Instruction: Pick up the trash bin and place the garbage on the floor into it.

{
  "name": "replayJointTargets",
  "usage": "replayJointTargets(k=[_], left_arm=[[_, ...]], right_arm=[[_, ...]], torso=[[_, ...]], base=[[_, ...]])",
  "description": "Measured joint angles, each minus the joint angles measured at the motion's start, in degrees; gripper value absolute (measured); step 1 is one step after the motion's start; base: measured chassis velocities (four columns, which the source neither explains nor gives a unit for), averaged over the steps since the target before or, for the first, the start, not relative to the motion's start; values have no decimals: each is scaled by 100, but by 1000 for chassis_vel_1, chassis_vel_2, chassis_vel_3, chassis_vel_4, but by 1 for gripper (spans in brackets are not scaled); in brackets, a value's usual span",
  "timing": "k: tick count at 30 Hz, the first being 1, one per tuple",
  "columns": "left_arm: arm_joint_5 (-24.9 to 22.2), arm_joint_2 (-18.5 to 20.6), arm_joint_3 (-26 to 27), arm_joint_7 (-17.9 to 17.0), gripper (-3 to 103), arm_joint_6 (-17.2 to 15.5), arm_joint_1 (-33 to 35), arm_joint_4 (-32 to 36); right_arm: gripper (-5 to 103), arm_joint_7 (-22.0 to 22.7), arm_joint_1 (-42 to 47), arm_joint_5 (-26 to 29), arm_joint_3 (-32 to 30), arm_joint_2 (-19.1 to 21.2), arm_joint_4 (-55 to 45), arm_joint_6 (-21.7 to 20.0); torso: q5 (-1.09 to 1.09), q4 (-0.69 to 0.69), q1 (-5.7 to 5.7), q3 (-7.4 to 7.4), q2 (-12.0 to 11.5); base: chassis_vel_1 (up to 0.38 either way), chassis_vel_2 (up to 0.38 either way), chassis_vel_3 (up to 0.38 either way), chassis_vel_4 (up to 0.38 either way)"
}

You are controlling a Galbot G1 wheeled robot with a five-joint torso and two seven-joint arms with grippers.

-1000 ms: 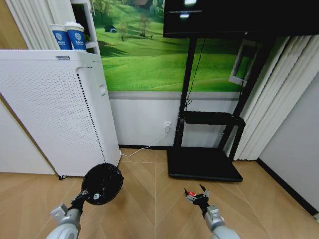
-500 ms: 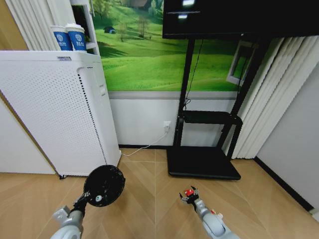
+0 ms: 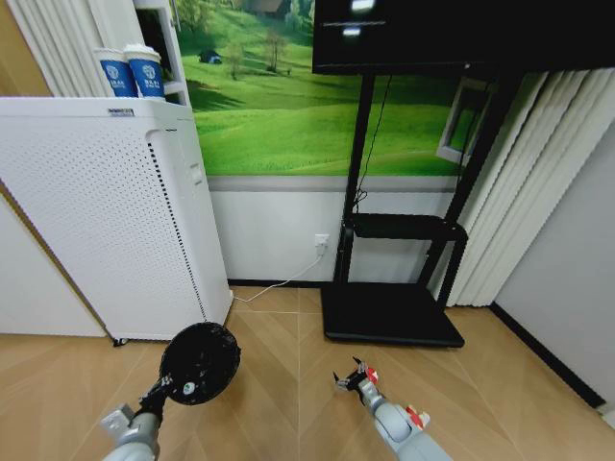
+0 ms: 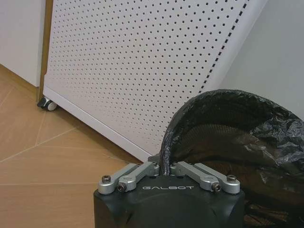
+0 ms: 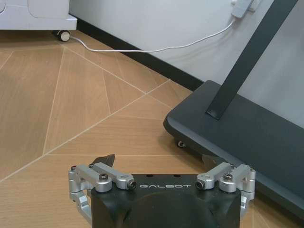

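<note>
While the robot is facing the far wall, both arms are reaching forward low over the floor point(image 3: 288, 384).
White perforated appliance point(image 3: 96, 211): standing at the far left, two blue-and-white cups point(image 3: 130, 69) sitting behind its top.
Left gripper point(image 4: 164, 175): holding up the trash bin point(image 3: 199, 362) at the near left, fingers pinched together on its rim.
Trash bin: black mesh with a dark liner, hanging off the floor just in front of the appliance, its opening tipped toward the camera.
Right gripper point(image 3: 352, 376): hovering low near the centre, fingers spread apart in the right wrist view; a small patch of red is showing beside its fingers, though whether the fingers are touching it cannot be told.
Black TV stand point(image 3: 394, 312): standing just right of centre, its base resting on the floor beyond the right gripper.
</note>
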State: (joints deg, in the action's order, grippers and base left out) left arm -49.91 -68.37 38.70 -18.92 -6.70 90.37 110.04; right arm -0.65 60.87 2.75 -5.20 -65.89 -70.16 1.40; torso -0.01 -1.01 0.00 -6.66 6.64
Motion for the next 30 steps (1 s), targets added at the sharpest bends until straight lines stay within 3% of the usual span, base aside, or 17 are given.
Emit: replayJointTargets(k=[13,19,26,30], left_arm=[[23,8,-31,2,3,-1,-32,-35],[28,8,-31,3,3,-1,-24,-33],[61,8,50,5,3,5,154,85],[62,9,92,16,3,22,174,88]], right_arm=[[100,-62,248,-188,-260,-126,154,673],[100,-103,222,-308,-242,-202,281,706],[100,-227,-417,-854,-176,-720,1412,687],[100,-316,-500,-812,-211,-660,1492,709]], torso=[[1,2,0,1,0],[0,1,0,1,0],[1,3,1,0,0],[0,0,1,0,0]], base=[[-84,-102,87,77],[4,-9,1,1],[0,0,0,0],[0,0,0,0]])
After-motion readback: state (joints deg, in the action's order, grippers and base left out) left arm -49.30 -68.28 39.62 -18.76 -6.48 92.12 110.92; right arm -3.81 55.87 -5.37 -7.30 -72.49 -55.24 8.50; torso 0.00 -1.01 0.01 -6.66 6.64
